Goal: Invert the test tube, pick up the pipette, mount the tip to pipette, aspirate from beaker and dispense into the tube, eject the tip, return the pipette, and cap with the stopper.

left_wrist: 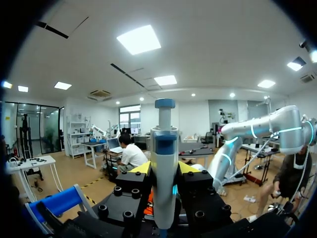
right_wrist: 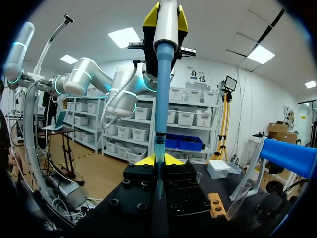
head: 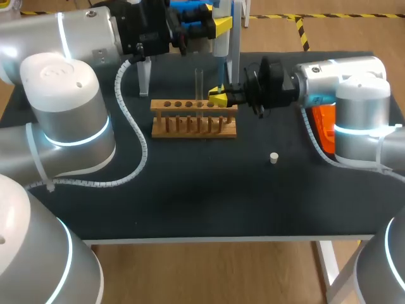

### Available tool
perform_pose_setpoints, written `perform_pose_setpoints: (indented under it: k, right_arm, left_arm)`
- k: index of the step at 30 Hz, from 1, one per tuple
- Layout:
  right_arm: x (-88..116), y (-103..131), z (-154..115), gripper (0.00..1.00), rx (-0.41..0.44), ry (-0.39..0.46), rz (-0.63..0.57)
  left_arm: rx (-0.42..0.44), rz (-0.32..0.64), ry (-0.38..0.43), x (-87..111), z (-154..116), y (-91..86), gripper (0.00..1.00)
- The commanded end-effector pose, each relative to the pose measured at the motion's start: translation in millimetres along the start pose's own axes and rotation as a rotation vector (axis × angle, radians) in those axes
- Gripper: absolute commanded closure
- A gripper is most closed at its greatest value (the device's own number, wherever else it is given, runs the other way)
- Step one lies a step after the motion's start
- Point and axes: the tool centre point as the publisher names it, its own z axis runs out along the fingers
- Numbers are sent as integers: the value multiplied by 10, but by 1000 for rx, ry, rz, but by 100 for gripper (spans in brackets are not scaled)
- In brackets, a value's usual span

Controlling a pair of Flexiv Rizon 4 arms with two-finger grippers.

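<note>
My left gripper (head: 219, 26) is high at the back, shut on a white and blue pipette (head: 221, 45) that hangs upright. In the left wrist view the pipette (left_wrist: 164, 163) stands between the yellow fingertips (left_wrist: 142, 167). My right gripper (head: 217, 96) sits just under it beside the wooden rack (head: 193, 126), shut on the thin clear pipette tip (right_wrist: 159, 148) at the pipette's blue lower shaft (right_wrist: 163, 84). A clear test tube (head: 199, 81) stands upright in the rack. A small white stopper (head: 273, 158) lies on the mat to the right. A clear beaker shows in part behind my right gripper's fingers.
A blue pipette stand (head: 190, 14) with white legs (head: 144, 79) is at the back left of the rack. An orange container (head: 324, 126) is partly hidden behind my right arm. The black mat (head: 202, 196) stretches in front of the rack.
</note>
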Motion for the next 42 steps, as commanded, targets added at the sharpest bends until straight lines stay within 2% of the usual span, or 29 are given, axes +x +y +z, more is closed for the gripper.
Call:
perform_pose_setpoints:
  k: [1,6,7,8,9,10,17,29,37,42]
  right_arm:
    - [-33,168,6,100,0,2,-6]
    - [-35,154,6,100,8,3,-8]
    - [-25,125,5,85,17,2,-4]
    - [-11,102,3,58,26,1,-4]
    - [3,66,0,16,32,0,1]
    - [20,29,-3,0,36,2,5]
    - [108,-154,-108,0,78,6,10]
    - [294,-401,-522,0,155,-22,27]
    - [403,-469,-697,0,166,-31,59]
    - [403,-469,-697,0,166,-31,59]
  left_arm:
    - [-5,-2,-3,5,10,105,100]
    - [-5,-2,-3,5,10,105,100]
    - [-5,-2,-3,5,10,105,100]
    - [-5,-2,-3,5,10,105,100]
    - [-5,-2,-3,5,10,105,100]
    - [-5,-2,-3,5,10,105,100]
    - [-5,-2,-3,5,10,105,100]
    - [-5,-2,-3,5,10,105,100]
    - [-5,-2,-3,5,10,105,100]
    - [-5,-2,-3,5,10,105,100]
